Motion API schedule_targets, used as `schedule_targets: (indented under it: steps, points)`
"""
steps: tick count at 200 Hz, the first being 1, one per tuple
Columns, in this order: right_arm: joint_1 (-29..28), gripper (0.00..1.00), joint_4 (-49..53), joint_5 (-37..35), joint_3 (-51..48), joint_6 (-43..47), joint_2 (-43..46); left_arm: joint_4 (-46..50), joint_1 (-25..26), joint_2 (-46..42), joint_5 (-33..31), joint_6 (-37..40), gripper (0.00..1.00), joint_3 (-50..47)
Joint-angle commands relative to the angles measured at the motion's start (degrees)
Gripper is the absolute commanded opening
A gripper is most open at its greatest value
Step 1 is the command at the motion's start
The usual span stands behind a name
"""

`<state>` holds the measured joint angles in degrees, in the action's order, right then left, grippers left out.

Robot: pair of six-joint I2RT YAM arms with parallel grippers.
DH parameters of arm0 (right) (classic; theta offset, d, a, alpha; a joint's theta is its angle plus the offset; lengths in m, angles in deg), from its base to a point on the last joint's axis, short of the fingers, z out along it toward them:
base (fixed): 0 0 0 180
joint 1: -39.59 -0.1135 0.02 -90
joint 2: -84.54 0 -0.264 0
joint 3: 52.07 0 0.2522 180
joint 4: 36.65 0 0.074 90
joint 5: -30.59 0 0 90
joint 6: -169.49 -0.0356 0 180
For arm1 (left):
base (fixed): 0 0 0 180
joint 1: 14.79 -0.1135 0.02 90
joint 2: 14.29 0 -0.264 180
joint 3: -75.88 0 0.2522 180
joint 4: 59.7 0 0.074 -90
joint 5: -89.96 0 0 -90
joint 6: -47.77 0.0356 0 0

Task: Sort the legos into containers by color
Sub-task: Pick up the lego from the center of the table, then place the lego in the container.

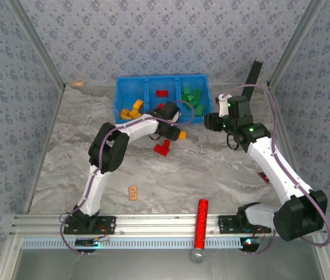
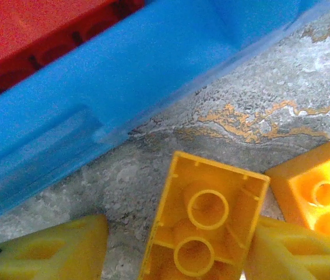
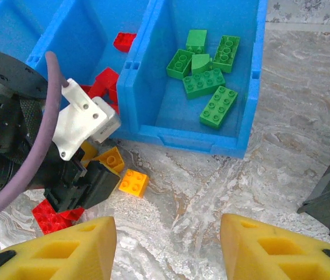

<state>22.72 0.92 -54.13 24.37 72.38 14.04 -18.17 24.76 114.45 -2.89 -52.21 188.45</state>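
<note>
The containers (image 1: 162,96) are three joined blue bins at the back. Yellow-orange legos (image 1: 132,109) lie in the left bin, red ones (image 1: 162,93) in the middle, green ones (image 3: 209,61) in the right. My left gripper (image 2: 176,251) is open low on the table by the bin wall (image 2: 95,99). It straddles an upturned yellow lego (image 2: 203,224); the right finger touches it and the left finger (image 2: 54,251) stands apart. An orange lego (image 2: 319,195) lies beside it, and red legos (image 1: 164,147) are nearby. My right gripper (image 3: 168,251) hangs open above bare table.
A flat tan marked block (image 1: 133,192) lies near the front. A red glittery cylinder (image 1: 201,224) lies across the rail. A black upright object (image 1: 255,73) is at the back right. The left arm's wrist (image 3: 13,134) fills the space left of my right gripper.
</note>
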Motion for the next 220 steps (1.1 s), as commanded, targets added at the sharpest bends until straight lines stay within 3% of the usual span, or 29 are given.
schedule_targets:
  steps: [1,110,188,220]
  points:
    - [-0.1,0.51,1.0,-0.8,-0.9,-1.2,0.9,2.3,0.6,1.4,-0.4,-0.6,0.57,1.9]
    - [0.1,0.54,-0.9,1.6,-3.9,-4.4,1.6,4.4,1.0,1.4,0.0,-2.8,0.26,0.1]
    - [-3.3,0.55,-7.1,0.8,-11.9,-11.5,3.7,3.1,0.9,-11.1,0.9,-3.0,0.21,-6.1]
    - [-4.9,0.54,-14.1,1.4,-15.4,-16.5,2.2,3.5,0.8,-15.7,0.3,-3.1,0.2,-5.7]
